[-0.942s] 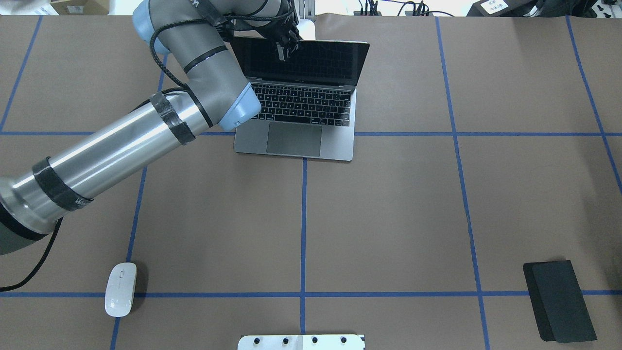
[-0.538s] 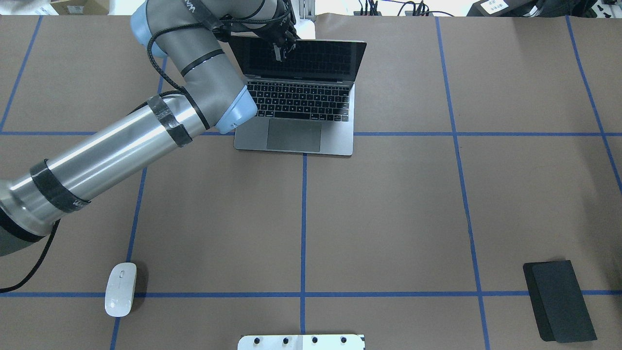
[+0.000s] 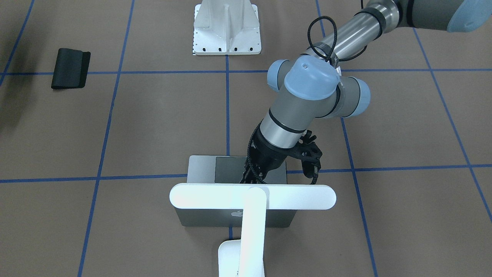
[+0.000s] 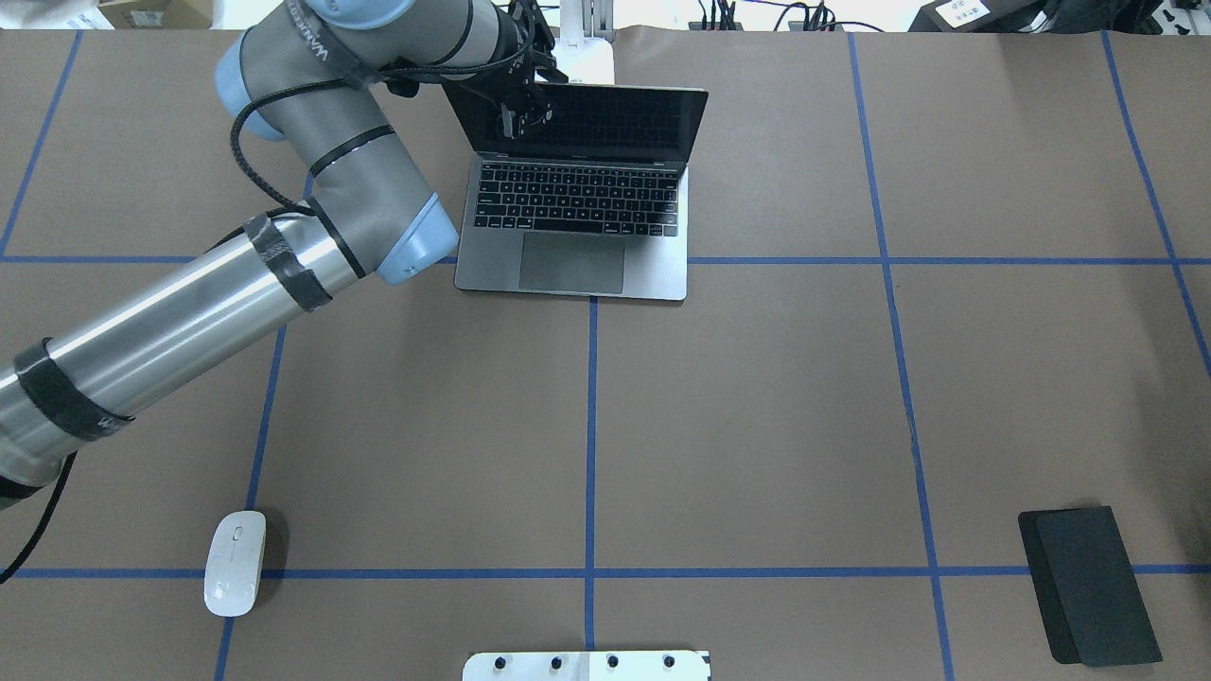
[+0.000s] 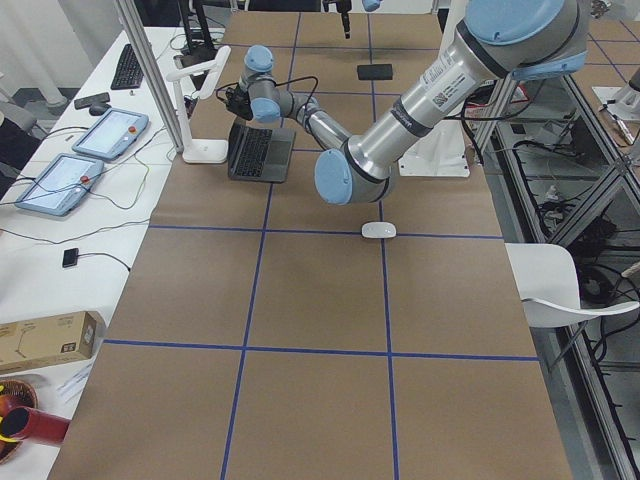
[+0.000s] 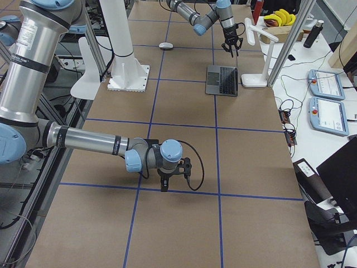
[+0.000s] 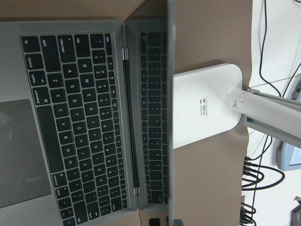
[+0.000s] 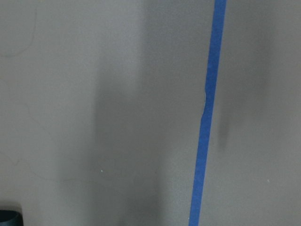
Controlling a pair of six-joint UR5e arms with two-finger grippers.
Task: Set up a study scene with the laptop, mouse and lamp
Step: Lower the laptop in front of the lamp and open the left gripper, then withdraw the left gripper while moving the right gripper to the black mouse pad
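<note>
- Since the earlier overhead picture, the left arm (image 4: pixel 189 322) has swung its elbow toward that view's left. The left gripper (image 4: pixel 525 112) has slid the same way along the screen, and the laptop (image 4: pixel 577 222) sits slightly farther from the robot.
- Laptop: it stands open at the far middle of the table (image 4: pixel 757 426), with the keyboard toward the robot. The step in hand seems to be setting the lid and the place of the laptop, and this looks nearly finished.
- Lamp (image 3: pixel 251 198): it stands just behind the laptop, with its light bar above the lid. The front-facing view and both end views show the whole bar. The overhead view catches just a white piece at its top edge, and the left wrist view shows the base just beyond the lid.
- Mouse (image 4: pixel 235 564): it lies near the robot's edge on its left side, well apart from the laptop, so it is not yet placed. I judge that the next move is to leave the lid without pushing it, then to fetch the mouse. Its glossy shell probably needs a centred grip.
- Left gripper: it is at the lid's top edge. The wrist view looks along that edge, but the fingers hardly show, so I cannot tell whether the jaws pinch the lid or stand free.
- Right gripper (image 6: pixel 163 187): both end views show it, pointing down over bare table, far from everything. Its wrist camera sees only paper, blue tape (image 8: pixel 207 117) and one dark fingertip, so I cannot tell how its jaws stand.
</note>
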